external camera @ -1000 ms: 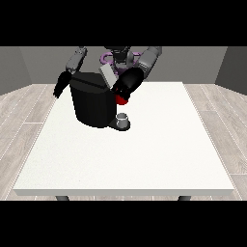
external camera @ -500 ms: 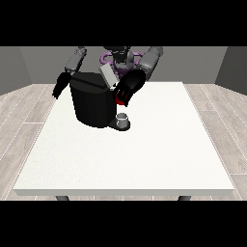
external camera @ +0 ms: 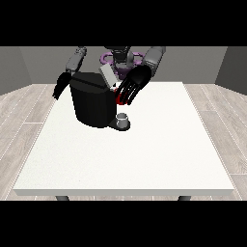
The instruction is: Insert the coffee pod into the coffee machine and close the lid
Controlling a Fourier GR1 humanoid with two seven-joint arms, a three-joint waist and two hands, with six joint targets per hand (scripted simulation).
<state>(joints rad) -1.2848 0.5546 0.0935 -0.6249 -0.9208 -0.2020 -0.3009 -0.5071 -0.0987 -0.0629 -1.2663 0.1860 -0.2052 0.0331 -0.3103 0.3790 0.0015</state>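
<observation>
White table holds the coffee machine, the open-fingered hand at the view's right just beside it.

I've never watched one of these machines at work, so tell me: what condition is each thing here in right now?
Coffee machine: upright on the white table, lid raised.
Red thing at the machine: partly hidden behind fingers.
Grey cup: upright on the machine's base.
Hand at the view's right: fingers straight, pointing down beside the machine.
Hand at the view's left: hanging beside the machine, fingers unclear.
</observation>
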